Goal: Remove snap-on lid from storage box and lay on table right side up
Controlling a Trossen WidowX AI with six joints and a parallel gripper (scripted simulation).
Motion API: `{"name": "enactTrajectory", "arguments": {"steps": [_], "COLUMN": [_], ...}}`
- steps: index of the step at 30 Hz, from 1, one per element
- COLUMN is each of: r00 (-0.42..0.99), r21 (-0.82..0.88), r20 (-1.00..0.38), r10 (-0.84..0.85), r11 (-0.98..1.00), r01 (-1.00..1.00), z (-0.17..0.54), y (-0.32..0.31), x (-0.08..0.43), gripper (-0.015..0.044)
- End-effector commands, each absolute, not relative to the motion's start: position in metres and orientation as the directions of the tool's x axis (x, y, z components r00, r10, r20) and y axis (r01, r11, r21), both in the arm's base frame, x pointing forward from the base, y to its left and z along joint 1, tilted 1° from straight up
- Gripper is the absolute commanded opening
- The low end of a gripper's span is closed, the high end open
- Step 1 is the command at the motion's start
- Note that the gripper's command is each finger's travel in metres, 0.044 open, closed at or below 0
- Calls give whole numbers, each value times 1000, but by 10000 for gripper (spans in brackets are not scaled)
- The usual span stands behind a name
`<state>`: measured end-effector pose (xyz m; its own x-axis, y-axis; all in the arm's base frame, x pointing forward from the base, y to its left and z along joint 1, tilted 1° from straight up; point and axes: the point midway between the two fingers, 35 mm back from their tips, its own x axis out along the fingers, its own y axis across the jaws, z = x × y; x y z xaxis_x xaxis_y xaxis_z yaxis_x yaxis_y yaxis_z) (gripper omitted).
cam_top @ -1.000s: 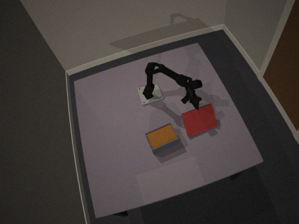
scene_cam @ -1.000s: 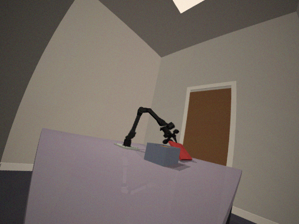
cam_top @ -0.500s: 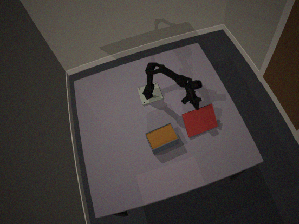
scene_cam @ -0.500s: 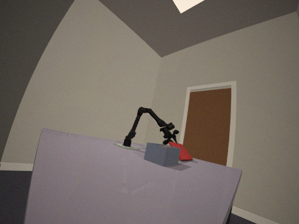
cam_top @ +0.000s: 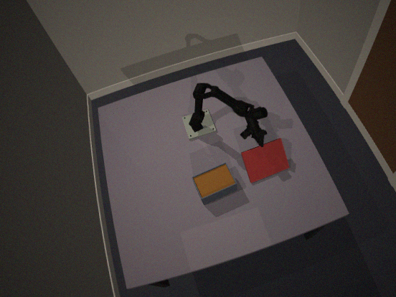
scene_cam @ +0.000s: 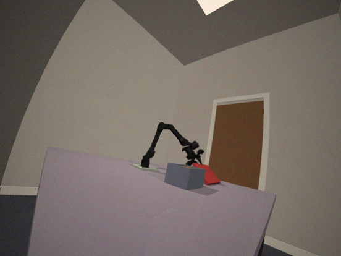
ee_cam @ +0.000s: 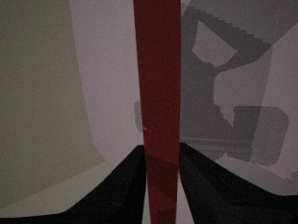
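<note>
The red lid [cam_top: 266, 161] [scene_cam: 207, 175] [ee_cam: 159, 75] is tilted to the right of the box, its edge at the gripper raised and its opposite edge low, at or close to the table. My gripper [cam_top: 262, 145] [ee_cam: 160, 150] is shut on the lid's raised edge, which runs between the fingers in the wrist view. The blue-grey storage box [cam_top: 219, 194] [scene_cam: 176, 177] stands open and upright, with an orange surface inside. Whether the lid's low edge touches the table is hard to tell.
The arm's pale base plate [cam_top: 209, 123] [scene_cam: 137, 167] is behind the box on the table [cam_top: 151, 222] [scene_cam: 123, 210]. The table's right edge lies beyond the lid. Dark shadows lie around the lid and box.
</note>
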<state>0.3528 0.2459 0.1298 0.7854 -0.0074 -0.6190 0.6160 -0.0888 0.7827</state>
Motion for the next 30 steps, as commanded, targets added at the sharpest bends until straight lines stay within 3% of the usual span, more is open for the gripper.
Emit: {"name": "enactTrajectory", "arguments": {"steps": [1, 30], "r00": [767, 767], "r21": [767, 766], "r20": [-641, -641], "r10": [-18, -18], "r11": [-67, -67], "r01": [639, 639], "z": [114, 91], "y": [244, 245], "x": [350, 350], "gripper": [0, 0]}}
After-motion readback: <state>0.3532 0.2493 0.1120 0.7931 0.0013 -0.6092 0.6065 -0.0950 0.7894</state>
